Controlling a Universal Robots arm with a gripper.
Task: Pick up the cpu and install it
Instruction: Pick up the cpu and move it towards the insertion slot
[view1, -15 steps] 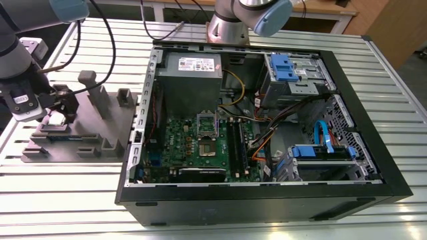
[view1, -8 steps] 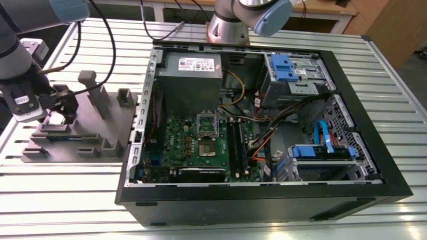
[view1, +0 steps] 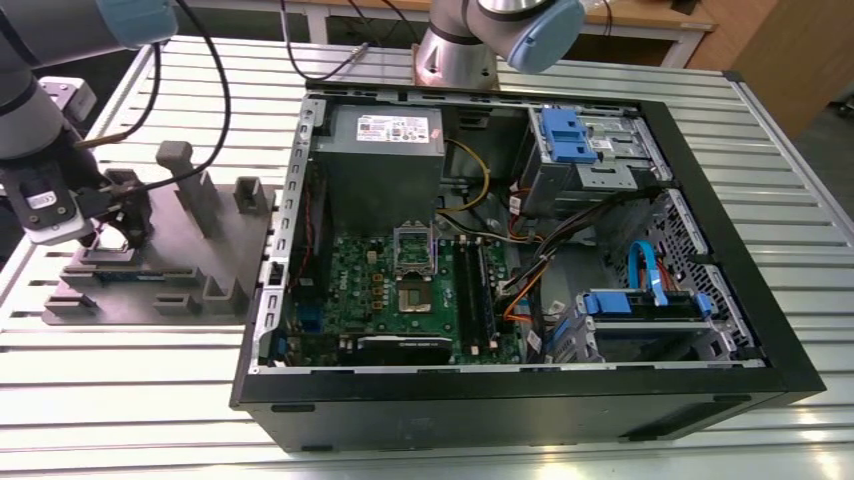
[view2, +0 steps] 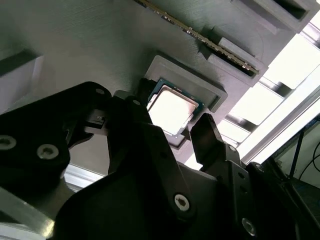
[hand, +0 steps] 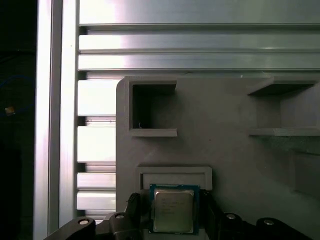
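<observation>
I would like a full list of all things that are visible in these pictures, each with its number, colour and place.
cpu: one, silver-grey, lying in a recess of the holder.
holder: one, grey, on the table, to the exterior view's left of the computer case.
computer case: one, black, open, on the table.
motherboard: one, green, inside the case.
power supply: one, grey, inside the case.
table: one, silver slats, under everything.
robot arm: two, grey with blue caps, one reaching to the holder, one behind the case.
pincer: one, black, at the cpu.
</observation>
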